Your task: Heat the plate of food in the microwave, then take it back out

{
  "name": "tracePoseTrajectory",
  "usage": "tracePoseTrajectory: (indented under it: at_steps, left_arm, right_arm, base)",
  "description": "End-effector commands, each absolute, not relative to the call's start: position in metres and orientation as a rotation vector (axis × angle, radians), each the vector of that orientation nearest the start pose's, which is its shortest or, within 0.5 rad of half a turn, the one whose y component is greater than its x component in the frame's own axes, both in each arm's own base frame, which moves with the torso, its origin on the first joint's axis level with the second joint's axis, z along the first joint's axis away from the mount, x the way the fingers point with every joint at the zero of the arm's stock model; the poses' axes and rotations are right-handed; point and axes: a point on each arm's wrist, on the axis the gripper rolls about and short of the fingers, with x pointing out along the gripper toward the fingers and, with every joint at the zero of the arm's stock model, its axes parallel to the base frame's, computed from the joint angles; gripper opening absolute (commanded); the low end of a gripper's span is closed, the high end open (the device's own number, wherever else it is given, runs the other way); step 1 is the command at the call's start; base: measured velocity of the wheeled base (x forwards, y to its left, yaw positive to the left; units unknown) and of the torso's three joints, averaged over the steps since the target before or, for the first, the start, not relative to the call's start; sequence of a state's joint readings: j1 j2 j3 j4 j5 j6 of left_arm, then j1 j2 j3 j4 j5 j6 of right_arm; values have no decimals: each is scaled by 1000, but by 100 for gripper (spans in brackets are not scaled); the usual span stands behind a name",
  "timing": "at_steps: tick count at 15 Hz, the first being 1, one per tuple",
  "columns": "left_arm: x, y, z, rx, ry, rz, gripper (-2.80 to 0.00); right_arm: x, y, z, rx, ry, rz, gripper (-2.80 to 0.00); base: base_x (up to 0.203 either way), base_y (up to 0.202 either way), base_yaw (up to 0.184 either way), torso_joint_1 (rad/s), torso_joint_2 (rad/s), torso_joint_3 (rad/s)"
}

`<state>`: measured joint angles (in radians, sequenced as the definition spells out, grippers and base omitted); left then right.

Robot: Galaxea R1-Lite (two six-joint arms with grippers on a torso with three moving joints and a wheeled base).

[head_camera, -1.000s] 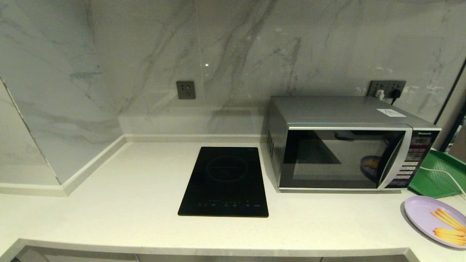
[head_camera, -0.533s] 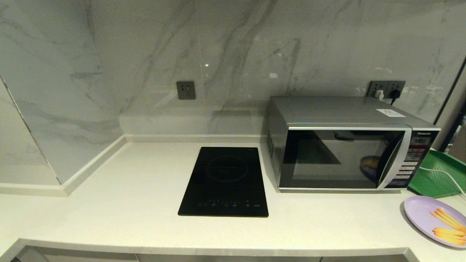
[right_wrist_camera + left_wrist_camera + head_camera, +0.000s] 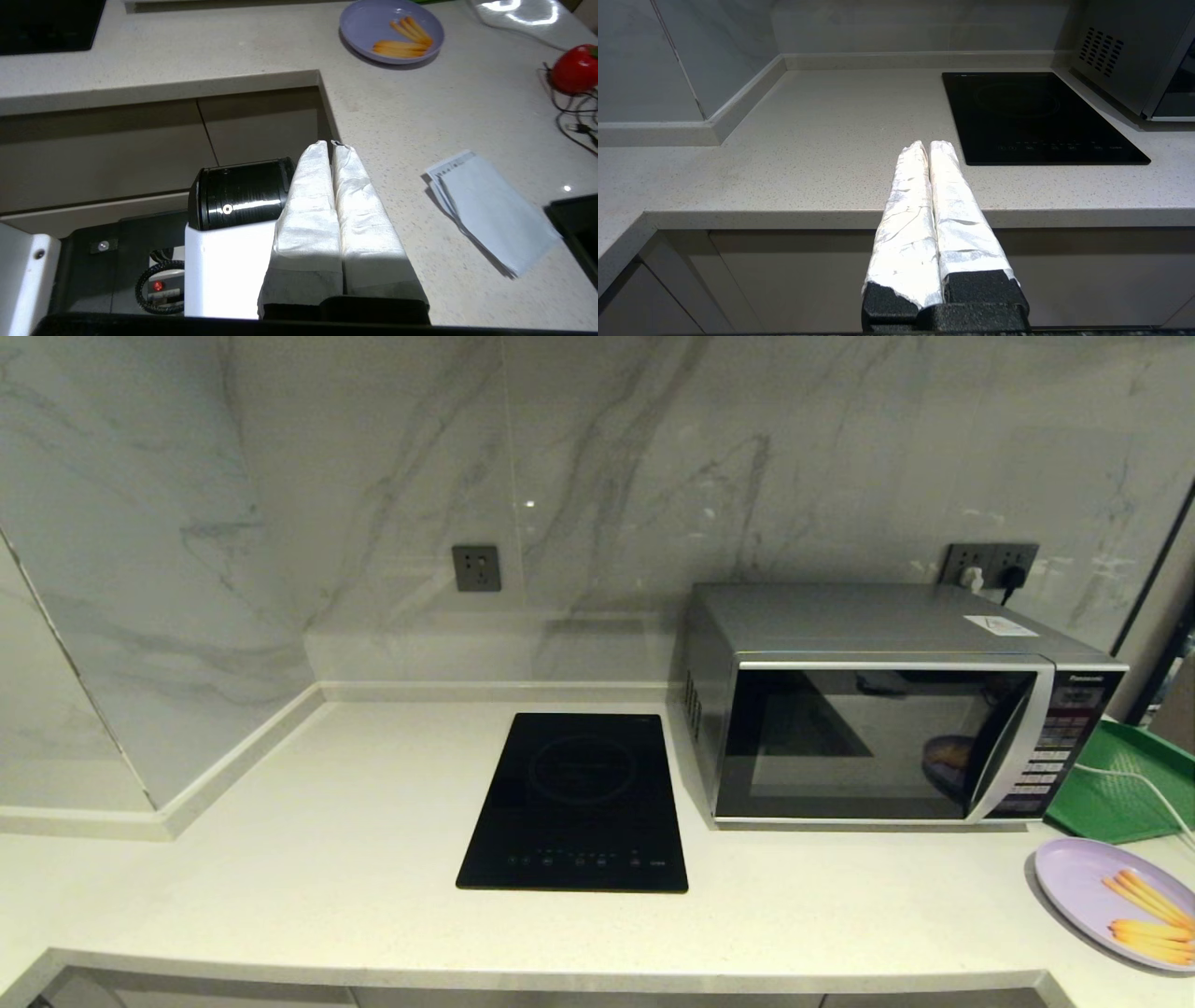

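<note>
Left end effector parked, right one moving, both closed

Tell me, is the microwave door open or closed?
Closed. The microwave's dark glass door sits flush with its front, and the plate of food is outside on the counter.

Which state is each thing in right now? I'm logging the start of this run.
Boxy silver microwave: dark glass door shut.
Round pale lavender plate of yellow-orange food sticks: on the counter, outside the microwave, untouched.
Flat black induction hob: bare, nothing on it.
Left tool: shut, empty, held off the counter's front edge.
Right tool: shut, empty, away from the plate.
</note>
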<state>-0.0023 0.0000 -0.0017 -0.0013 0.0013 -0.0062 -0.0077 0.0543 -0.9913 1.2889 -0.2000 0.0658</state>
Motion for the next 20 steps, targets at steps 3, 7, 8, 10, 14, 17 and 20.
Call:
tracePoseTrajectory:
  at_steps: [3, 7, 8, 10, 14, 17, 20]
  left_arm:
    - [-23, 0, 76, -7, -3, -2, -280]
    - [-23, 0, 76, -7, -3, 0, -280]
    - [-23, 0, 76, -6, -3, 0, -280]
    - [-23, 0, 76, -6, -3, 0, -280]
    - [-23, 0, 76, -6, -3, -1, -280]
    - [-23, 0, 76, -7, -3, 0, -280]
    - [-23, 0, 76, -6, -3, -2, -280]
  right_arm:
    - [-75, -3, 115, -36, 275, -160, -280]
    - [-27, -1, 84, -124, 4, -49, -280]
    - [-25, 0, 83, -124, -26, -30, -280]
    - [-23, 1, 77, -124, -16, 24, -280]
    - [-24, 1, 75, -63, 30, 33, -280]
    - [-23, 0, 76, -9, 2, -3, -280]
    - [-23, 0, 76, -9, 0, -3, -280]
  base:
    - [0, 0, 0, 0, 0, 0]
    - [0, 0, 0, 0, 0, 0]
    - [0, 0, 0, 0, 0, 0]
    - [0, 0, 0, 0, 0, 0]
    - [0, 0, 0, 0, 0, 0]
    - [0, 0, 0, 0, 0, 0]
    - [0, 0, 0, 0, 0, 0]
